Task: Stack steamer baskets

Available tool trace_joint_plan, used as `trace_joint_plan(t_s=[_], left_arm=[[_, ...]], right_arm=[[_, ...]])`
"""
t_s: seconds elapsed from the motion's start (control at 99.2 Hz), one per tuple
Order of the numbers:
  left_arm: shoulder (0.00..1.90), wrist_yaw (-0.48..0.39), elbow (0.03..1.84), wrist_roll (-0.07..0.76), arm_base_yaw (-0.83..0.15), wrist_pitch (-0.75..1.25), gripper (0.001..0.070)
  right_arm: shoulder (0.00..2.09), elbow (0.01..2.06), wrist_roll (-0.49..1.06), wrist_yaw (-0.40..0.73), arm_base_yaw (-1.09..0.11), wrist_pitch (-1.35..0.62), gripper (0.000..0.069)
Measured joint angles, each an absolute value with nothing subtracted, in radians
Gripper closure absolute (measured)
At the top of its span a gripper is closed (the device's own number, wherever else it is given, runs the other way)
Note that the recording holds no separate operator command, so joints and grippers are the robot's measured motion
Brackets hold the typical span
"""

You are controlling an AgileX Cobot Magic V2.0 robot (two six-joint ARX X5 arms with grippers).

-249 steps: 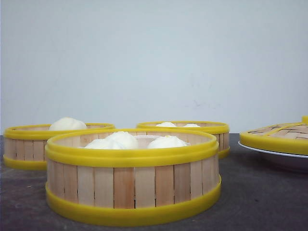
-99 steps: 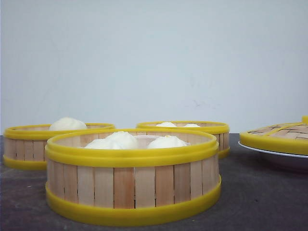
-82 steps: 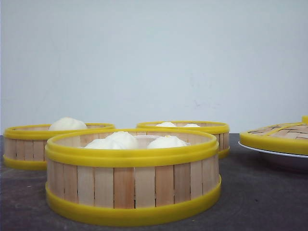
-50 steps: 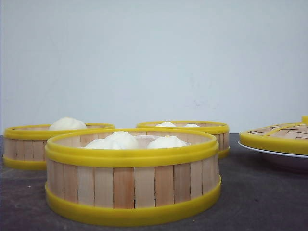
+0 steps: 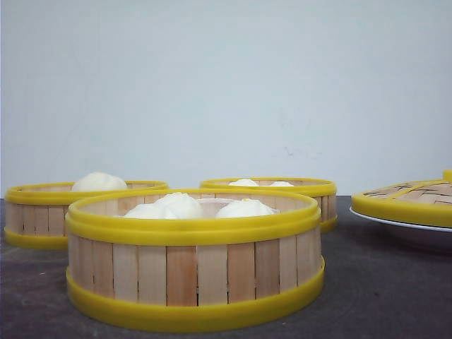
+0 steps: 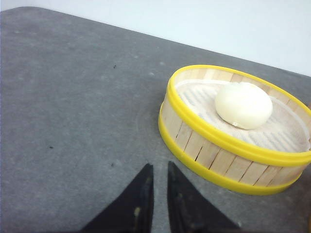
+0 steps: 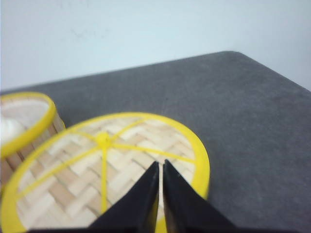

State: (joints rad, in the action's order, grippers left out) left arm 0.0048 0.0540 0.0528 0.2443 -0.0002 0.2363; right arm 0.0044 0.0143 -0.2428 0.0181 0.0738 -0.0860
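Unmoved: three steamer baskets, one lid

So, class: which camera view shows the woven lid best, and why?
The right wrist view: the lid shows most of its woven top and yellow spokes. The front view catches only its edge side-on; the left wrist view misses it.

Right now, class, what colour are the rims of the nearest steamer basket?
Yellow; the nearest steamer basket shows it best in the front view.
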Motion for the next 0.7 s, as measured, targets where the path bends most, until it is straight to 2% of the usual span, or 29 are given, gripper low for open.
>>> trace_joint_plan(t_s=[0.282, 0.423, 0.575, 0.696], left_arm=[[0.005, 0.02, 0.049, 0.283, 0.0, 0.217, 0.0686], [0.027, 0.019, 0.074, 0.329, 0.0, 0.206, 0.0687], [0.124, 0.01, 0.226, 0.344, 0.0, 0.206, 0.0687], [0.265, 0.009, 0.401, 0.329, 0.0, 0.197, 0.0687]], right_arm=[[0.008, 0.022, -0.389, -0.024, 0.074, -0.089, 0.0683], [0.081, 0.12, -0.417, -0.026, 0.074, -0.1, 0.0683], [0.268, 0.32, -0.385, -0.03, 0.074, -0.129, 0.0683], [0.457, 0.518, -0.321, -0.083, 0.074, -0.216, 0.0683]])
